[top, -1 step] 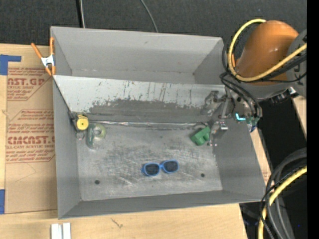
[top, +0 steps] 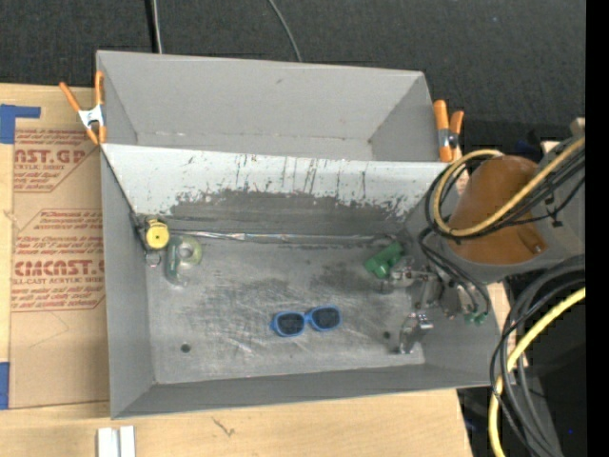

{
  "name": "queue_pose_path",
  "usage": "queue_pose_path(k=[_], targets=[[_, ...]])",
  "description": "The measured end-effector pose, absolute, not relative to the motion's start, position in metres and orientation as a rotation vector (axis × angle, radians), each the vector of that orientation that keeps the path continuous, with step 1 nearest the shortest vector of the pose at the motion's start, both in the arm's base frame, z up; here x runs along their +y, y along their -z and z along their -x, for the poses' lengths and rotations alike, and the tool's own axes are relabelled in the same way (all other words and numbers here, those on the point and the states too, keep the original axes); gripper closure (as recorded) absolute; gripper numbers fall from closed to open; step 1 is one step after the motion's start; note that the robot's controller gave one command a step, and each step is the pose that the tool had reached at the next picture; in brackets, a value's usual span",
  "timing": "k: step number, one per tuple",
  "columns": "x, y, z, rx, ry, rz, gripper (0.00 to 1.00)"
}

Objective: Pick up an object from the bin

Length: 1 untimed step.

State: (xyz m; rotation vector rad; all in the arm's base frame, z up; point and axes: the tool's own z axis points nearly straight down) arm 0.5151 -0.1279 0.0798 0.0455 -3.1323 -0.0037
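The gripper (top: 411,331) is low at the right side of the bin (top: 128,303), near a small green thing (top: 383,262) (open or closed, I cannot tell)

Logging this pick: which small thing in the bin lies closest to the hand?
The green piece, right beside the hand; the blue sunglasses lie mid-floor, the yellow piece far left.

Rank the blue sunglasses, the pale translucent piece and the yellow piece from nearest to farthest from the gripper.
1. blue sunglasses, centre front, left of the gripper.
2. pale translucent piece, far left.
3. yellow piece, far left, just beyond the translucent one.
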Motion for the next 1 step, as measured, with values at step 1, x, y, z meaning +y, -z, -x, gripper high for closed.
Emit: queue_pose_path(k=[1], targets=[[-0.0832, -0.0727, -0.4971, -3.151, -0.005, -0.153, 0.00]])
